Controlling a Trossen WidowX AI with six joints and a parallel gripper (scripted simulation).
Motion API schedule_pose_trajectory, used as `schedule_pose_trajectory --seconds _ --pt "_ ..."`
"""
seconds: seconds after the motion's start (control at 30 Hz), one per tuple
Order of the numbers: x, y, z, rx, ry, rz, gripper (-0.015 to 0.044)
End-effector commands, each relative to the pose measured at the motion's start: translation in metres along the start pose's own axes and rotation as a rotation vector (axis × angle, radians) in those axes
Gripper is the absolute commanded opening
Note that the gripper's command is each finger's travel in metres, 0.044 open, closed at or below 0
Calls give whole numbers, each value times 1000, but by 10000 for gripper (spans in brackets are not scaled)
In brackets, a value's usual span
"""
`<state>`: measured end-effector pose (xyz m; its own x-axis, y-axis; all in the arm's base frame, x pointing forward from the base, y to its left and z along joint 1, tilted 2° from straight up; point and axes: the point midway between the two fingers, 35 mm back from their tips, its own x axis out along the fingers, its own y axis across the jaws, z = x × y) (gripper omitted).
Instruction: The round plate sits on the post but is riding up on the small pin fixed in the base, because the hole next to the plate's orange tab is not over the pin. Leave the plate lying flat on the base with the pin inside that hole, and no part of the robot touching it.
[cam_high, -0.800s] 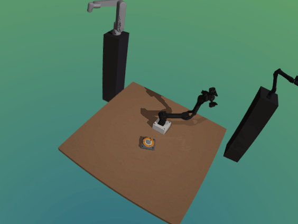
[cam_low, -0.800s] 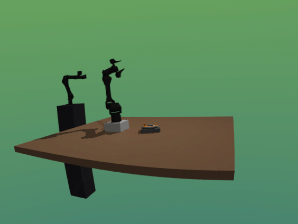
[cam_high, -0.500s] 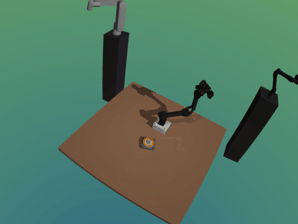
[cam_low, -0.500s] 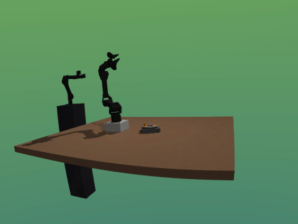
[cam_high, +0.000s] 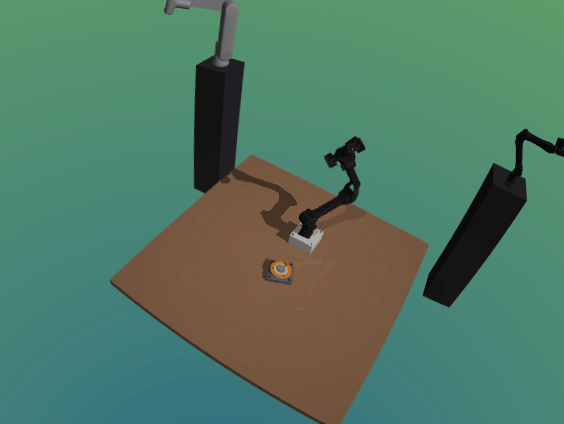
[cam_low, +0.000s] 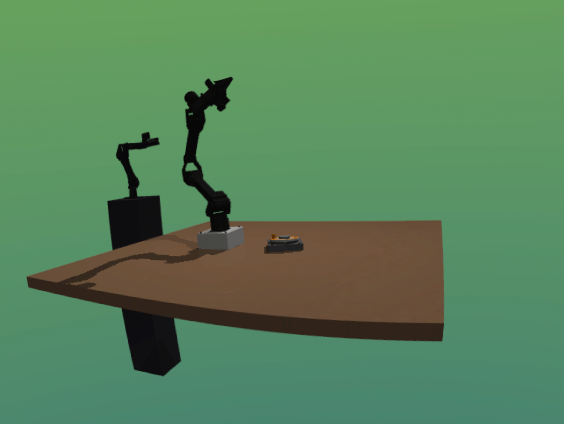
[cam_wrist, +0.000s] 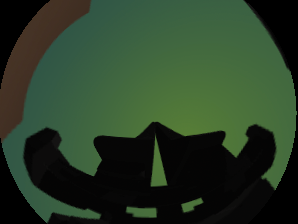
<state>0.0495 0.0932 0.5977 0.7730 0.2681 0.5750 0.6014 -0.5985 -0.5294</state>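
Observation:
The round orange-and-white plate (cam_high: 273, 270) (cam_low: 293, 239) sits around the grey post (cam_high: 281, 268) on the dark square base (cam_high: 279, 281) (cam_low: 287, 248). In the exterior view the plate looks slightly tilted and raised off the base. Its orange tab (cam_high: 287, 263) (cam_low: 273, 236) stands up on the side near the arm's mount. The pin and the hole beside the tab are too small to make out. My gripper (cam_low: 230, 79) (cam_wrist: 154, 124) is shut and empty, high above the table and far from the plate. The plate is outside the wrist view.
The arm's white mount (cam_high: 305, 241) (cam_low: 220, 239) stands close beside the base on the brown table (cam_high: 225, 300) (cam_low: 360, 280). Two dark pillars (cam_high: 215, 125) (cam_high: 475, 240) carrying other arms stand beyond the table's edges; one pillar (cam_low: 134, 220) shows in the exterior view.

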Motion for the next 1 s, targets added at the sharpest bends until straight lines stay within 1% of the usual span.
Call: schedule_pose_trajectory --seconds 0.0,0.1,0.23,0.27,0.37,0.43,0.5,0.53,0.57,0.63,0.77,0.8,0.83,0.9,0.97 --pt "16 58 -13 275 13 114 0" --pt "30 124 -14 591 38 256 0" --pt "39 199 1 928 82 441 0" --pt "39 205 3 953 86 457 0" --pt "39 268 32 1227 147 649 0" --pt "36 300 54 1365 191 768 0" --pt "29 330 78 1492 246 898 0" --pt "28 335 82 1509 255 917 0" --pt "24 346 93 1557 282 975 0" --pt "7 380 131 1688 383 1170 0" --pt "-29 418 190 1804 580 1483 0" --pt "-33 420 195 1808 596 1505 0" --pt "-43 426 206 1814 648 1574 0" --pt "-80 441 244 1792 836 1798 0" --pt "-111 446 267 1728 991 1955 0"
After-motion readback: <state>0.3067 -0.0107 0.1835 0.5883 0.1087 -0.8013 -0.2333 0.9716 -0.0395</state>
